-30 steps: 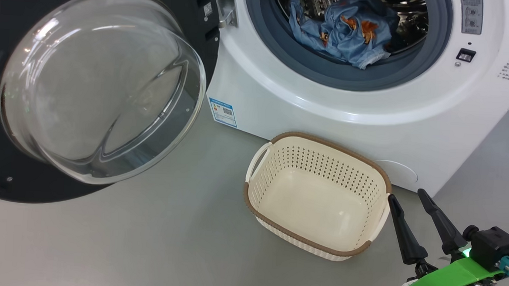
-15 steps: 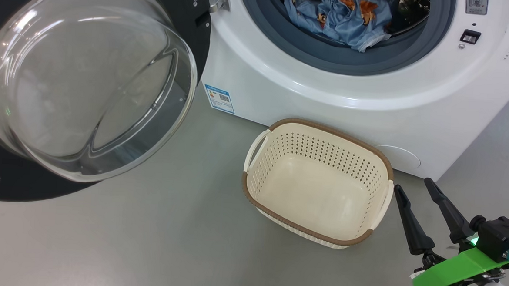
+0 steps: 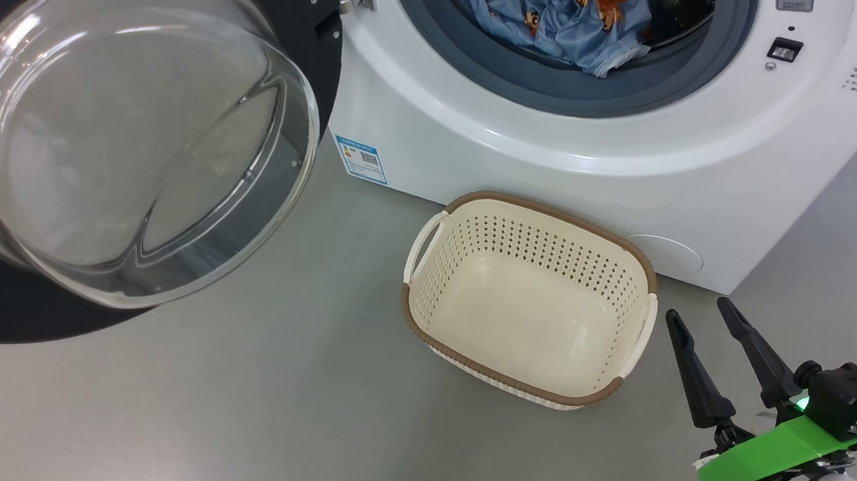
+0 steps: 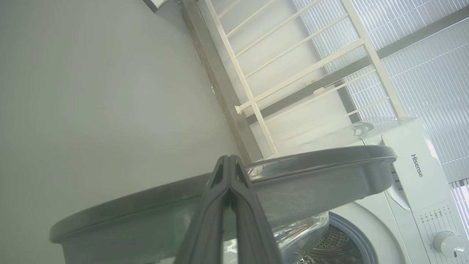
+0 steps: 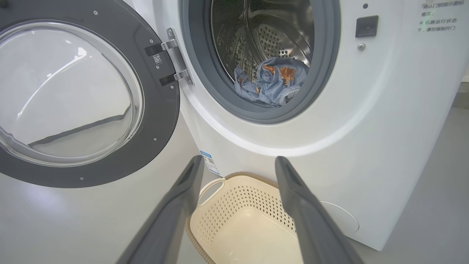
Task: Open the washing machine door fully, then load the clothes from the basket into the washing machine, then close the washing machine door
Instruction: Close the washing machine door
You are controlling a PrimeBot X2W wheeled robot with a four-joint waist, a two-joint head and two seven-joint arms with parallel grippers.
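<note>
Laundry scene on a grey floor (image 3: 244,392). Nearest, at four o'clock in the head view, the right pincer (image 3: 696,310) stands open and empty. At centre the basket (image 3: 531,238) sits empty. Beyond, at twelve o'clock, the washing machine (image 3: 520,165) holds the clothes (image 3: 564,28) in its drum (image 5: 271,33). At nine o'clock the door (image 3: 133,137) hangs wide open; the left pincer (image 4: 229,161), closed on nothing, sits by its rim. Loading looks finished; closing comes next, calling for a push that swings the door shut.

Closed left gripper (image 4: 229,163) near door (image 4: 322,172)
</note>
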